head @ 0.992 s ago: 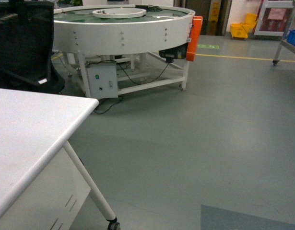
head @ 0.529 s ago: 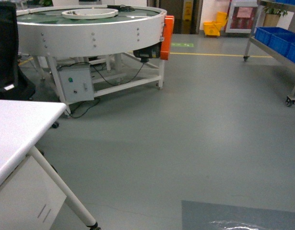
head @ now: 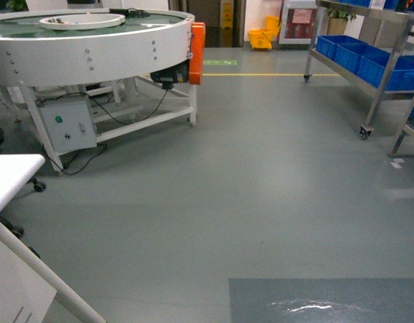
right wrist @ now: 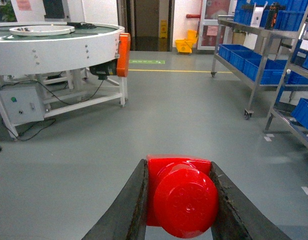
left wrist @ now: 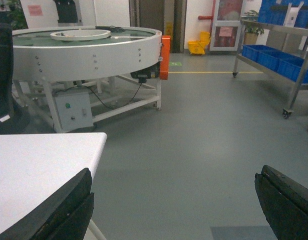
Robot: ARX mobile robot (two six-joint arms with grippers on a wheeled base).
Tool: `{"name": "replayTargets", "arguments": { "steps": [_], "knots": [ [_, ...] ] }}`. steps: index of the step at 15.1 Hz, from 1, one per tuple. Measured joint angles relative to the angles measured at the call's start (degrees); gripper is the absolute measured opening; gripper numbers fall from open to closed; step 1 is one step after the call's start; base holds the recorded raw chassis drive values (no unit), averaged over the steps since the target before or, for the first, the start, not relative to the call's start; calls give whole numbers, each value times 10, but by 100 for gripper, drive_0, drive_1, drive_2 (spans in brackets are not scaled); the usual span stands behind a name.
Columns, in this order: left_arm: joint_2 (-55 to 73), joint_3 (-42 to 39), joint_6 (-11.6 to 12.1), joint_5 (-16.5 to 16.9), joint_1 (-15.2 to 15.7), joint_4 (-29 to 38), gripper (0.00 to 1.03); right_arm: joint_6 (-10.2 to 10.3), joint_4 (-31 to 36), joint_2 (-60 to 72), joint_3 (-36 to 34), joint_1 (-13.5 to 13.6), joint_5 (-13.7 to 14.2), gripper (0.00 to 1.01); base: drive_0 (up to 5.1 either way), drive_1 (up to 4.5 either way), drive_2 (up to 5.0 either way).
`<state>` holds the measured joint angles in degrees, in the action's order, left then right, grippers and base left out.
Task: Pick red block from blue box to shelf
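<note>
Transport is the step in hand, judged from how things lie: the red block (right wrist: 181, 200) is pinched between the two dark fingers (right wrist: 126, 210) of the right tool (right wrist: 180, 205) at the bottom centre of the right wrist view, its round stud turned toward the camera, so that it is carried clear of the grey floor (head: 260, 175) and not resting on anything. The grip is placed on the block's two flat sides, which probably keeps it from twisting while the base is driven. The left tool (left wrist: 174, 210) is seen spread wide and empty, one finger (left wrist: 53, 210) at the lower left and the other at the lower right of its frame, above the corner of a white table (left wrist: 38, 165). The blue box is not in view in any picture. The shelf (right wrist: 266, 60), a steel rack loaded with dark blue crates (head: 358, 57), stands at the upper right of the head view, well apart from the robot, which suggests that more travel is needed before the block can be set down. A round conveyor (head: 92, 47) fills the upper left.
</note>
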<state>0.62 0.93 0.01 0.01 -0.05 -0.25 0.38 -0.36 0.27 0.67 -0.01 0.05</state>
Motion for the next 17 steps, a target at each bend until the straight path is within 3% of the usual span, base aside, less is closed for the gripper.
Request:
{"name": "replayTargets", "arguments": {
  "steps": [17],
  "knots": [
    [0,0,0,0,0,0,98,0,1,0,0,0,0,25,-136,-136,-136]
  ]
}}
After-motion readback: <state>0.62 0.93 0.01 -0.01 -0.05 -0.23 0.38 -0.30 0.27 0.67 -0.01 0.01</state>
